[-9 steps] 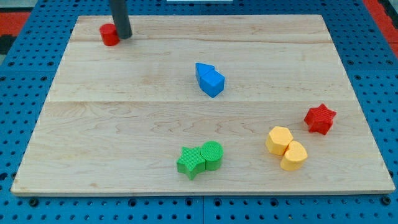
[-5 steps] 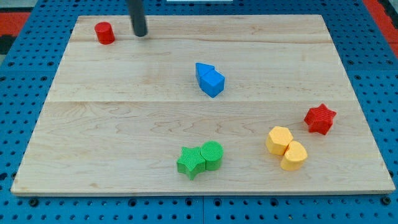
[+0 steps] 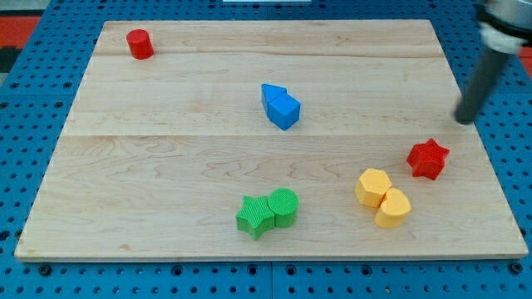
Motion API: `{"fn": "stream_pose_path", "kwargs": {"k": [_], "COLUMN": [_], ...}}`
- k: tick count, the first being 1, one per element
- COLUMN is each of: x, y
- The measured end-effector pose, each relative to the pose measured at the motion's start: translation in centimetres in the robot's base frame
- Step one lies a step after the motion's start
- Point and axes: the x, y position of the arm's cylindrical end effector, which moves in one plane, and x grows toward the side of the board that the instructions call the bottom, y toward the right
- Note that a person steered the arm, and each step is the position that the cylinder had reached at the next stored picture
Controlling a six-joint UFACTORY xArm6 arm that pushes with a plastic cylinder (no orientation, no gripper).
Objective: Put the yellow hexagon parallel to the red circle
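Observation:
The yellow hexagon (image 3: 373, 186) lies at the board's lower right, touching a second yellow block (image 3: 393, 208) just below and right of it. The red circle (image 3: 140, 43) stands in the top left corner of the board. My tip (image 3: 464, 121) is at the view's right edge, above and right of the red star (image 3: 428, 159) and well above and right of the yellow hexagon, touching no block. The rod is blurred.
Two blue blocks (image 3: 280, 106) sit together at the board's centre. A green star (image 3: 255, 216) and a green round block (image 3: 283, 206) touch each other near the bottom edge. The wooden board (image 3: 166, 158) lies on a blue pegboard.
My tip has swept from beside the red circle at the top left across to the board's right edge, above the red star. No block has moved in the last half second.

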Motion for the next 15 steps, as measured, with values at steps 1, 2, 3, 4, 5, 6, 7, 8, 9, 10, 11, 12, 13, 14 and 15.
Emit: {"fn": "stream_pose_path", "kwargs": {"k": [1,2,3,4,5,6,7,8,9,10,11,12,13,14,15], "x": [8.3,13.5,13.3,12.1,9.9,7.2,5.1,4.8,2.8,0.2,-1.3,-1.3,-1.3,-0.1,-0.2], "y": [0.1,-2.5,-10.0,-17.8,-22.6,-21.3,-21.0,-18.3,-18.3,-18.3,-18.2,-17.2,-16.9,-16.1,-14.7]}}
